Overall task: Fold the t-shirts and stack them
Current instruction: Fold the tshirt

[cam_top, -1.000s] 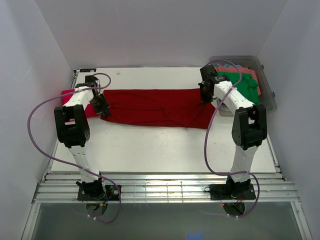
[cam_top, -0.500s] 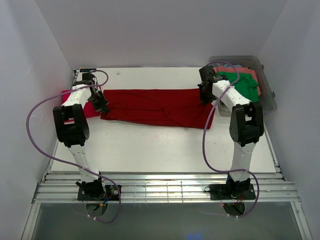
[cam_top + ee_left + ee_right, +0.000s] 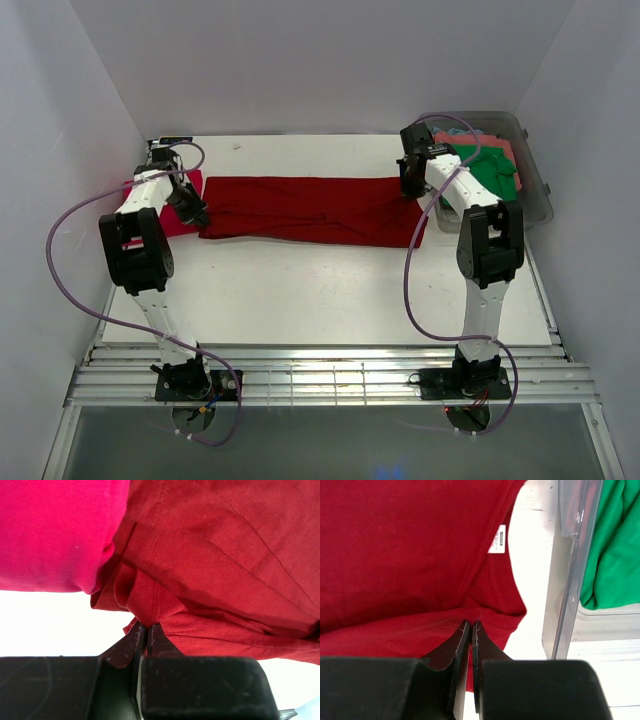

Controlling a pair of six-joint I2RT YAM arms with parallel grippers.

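Observation:
A dark red t-shirt (image 3: 310, 208) lies folded lengthwise in a long band across the far half of the table. My left gripper (image 3: 193, 212) is shut on its left end (image 3: 145, 605). My right gripper (image 3: 410, 186) is shut on its right end (image 3: 470, 617), near the white neck label (image 3: 498, 539). A pinkish-red t-shirt (image 3: 172, 203) lies folded at the far left, beside the dark red one; it fills the upper left of the left wrist view (image 3: 55, 530). A green t-shirt (image 3: 490, 170) and a coral one (image 3: 478, 142) lie in the tub.
A clear grey plastic tub (image 3: 530, 190) stands at the far right, its wall (image 3: 567, 580) just right of my right gripper. White walls close in the table on three sides. Purple cables loop from both arms.
Both grippers have moved toward the back of the table, carrying the dark red shirt's near edge with them. The band of cloth is narrower and its left end still lies beside the pinkish-red shirt.

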